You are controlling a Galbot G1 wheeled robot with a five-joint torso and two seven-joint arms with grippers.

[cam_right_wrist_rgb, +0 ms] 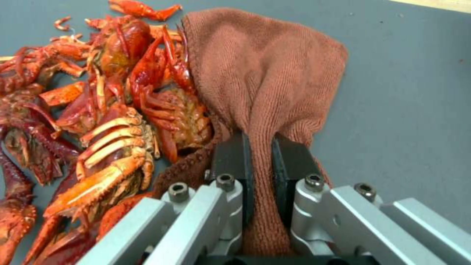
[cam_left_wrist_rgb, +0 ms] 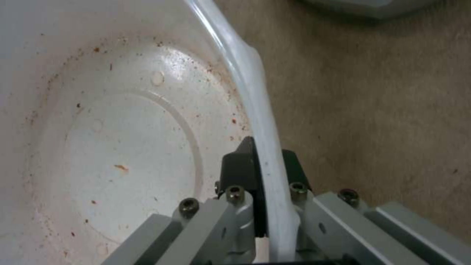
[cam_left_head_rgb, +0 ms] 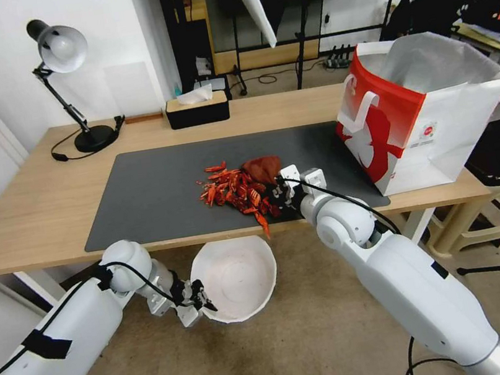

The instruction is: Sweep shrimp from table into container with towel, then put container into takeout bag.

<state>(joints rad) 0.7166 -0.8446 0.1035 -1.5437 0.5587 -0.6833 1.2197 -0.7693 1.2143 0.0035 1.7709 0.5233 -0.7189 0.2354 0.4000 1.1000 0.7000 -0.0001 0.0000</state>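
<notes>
Head: shrimp (cam_left_head_rgb: 238, 192) pile runs diagonally at frame centre on counter (cam_left_head_rgb: 34, 207), towel (cam_left_head_rgb: 263, 168) at its right; takeout bag (cam_left_head_rgb: 421, 118) upright at right | Left wrist: left end effector (cam_left_wrist_rgb: 267, 173) pinches container (cam_left_wrist_rgb: 123, 140) rim | Right wrist: right end effector (cam_right_wrist_rgb: 260, 165) clamps the towel.

The container's (cam_left_wrist_rgb: 123, 147) far rim is cut off (left wrist view), its outer wall hidden.

Wood table (cam_left_head_rgb: 28, 214) – grey mat (cam_left_head_rgb: 151, 196), lamp (cam_left_head_rgb: 70, 95), tissue box (cam_left_head_rgb: 197, 110), takeout bag (cam_left_head_rgb: 427, 117)
</notes>
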